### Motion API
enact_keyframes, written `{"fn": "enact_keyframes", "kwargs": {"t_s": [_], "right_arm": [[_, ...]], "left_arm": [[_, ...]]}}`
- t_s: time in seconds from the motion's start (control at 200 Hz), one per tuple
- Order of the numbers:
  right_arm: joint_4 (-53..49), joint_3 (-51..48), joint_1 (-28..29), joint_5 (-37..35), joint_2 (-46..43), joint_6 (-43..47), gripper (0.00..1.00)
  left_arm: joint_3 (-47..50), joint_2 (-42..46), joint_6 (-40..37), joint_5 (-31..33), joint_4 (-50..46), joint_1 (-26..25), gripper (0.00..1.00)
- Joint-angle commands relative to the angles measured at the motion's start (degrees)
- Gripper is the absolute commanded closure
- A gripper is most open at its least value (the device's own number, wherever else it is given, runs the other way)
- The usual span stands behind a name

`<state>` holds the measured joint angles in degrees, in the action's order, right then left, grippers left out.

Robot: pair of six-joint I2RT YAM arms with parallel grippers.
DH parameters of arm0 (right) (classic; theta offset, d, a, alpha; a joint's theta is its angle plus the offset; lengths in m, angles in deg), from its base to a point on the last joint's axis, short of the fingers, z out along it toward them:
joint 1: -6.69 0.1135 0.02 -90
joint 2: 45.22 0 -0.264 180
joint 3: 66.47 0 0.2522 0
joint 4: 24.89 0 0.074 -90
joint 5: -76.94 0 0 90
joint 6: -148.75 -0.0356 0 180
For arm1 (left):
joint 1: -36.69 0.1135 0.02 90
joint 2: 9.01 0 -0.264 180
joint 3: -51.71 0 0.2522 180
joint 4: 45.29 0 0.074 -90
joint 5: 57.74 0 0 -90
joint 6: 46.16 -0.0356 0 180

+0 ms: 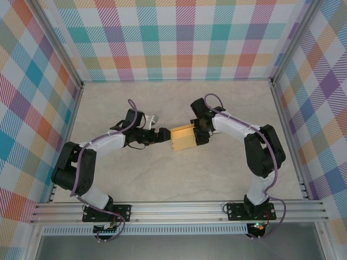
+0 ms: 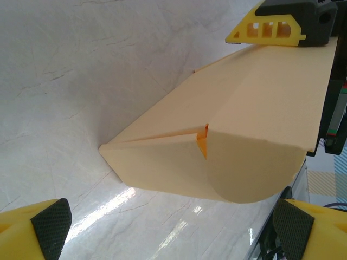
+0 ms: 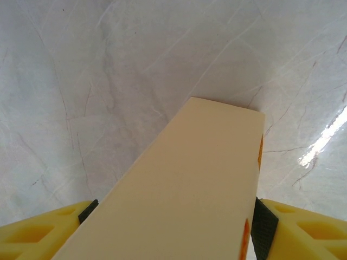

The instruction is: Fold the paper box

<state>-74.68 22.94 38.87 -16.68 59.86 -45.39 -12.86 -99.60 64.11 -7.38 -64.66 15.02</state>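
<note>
Paper box [image 1: 183, 140] of yellow-orange card lies on the pale marbled surface [image 1: 162, 184], about midway between left and right and directly between the two tools. It is a partly closed, flat rectangular form.

The right tool [image 1: 201, 134] is clamped on the right end of the paper box. In the right wrist view the card spans the whole gap between the fingers, with the black pads [image 3: 263, 227] against its edges, and the box stretches away from the camera. In the left wrist view one yellow finger [image 2: 267, 30] of that tool sits on top of the box's far end.

The left tool [image 1: 162, 135] stands just left of the box with its fingers wide apart and nothing between them. Its padded fingertips [image 2: 50, 230] show at the bottom corners of the left wrist view, with the box's left end just ahead of them and not touching them. That end has a rounded flap [image 2: 244, 173] bent down over it, and beside the flap a short slit shows brighter orange card. One lower corner of this end meets the surface. Whether the rest of the end rests on the surface or is held slightly off it, I cannot tell.

Checked walls [image 1: 179, 38] in many colours close the far, left and right sides. An aluminium rail [image 1: 179, 208] runs along the near edge, where both arm bases are bolted.
</note>
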Motion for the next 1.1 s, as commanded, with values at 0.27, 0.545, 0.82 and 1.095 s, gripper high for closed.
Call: {"fn": "enact_keyframes", "kwargs": {"t_s": [0.27,0.545,0.82,1.095], "right_arm": [[-4.0,-0.7,0.9,1.2,2.2,0.0,0.27],[-3.5,-1.0,0.9,1.5,2.2,0.2,0.27],[-3.2,-1.2,0.9,1.7,1.8,0.5,0.27],[-2.8,-0.5,0.9,2.7,2.8,0.8,0.27]], "left_arm": [[-1.7,5.1,-6.8,1.2,-5.8,1.8,0.02],[-0.4,6.6,-5.7,4.1,-4.4,3.6,0.02],[1.2,2.0,0.1,2.0,3.5,2.1,0.02],[0.8,0.3,1.5,1.4,5.1,0.4,0.02]]}}
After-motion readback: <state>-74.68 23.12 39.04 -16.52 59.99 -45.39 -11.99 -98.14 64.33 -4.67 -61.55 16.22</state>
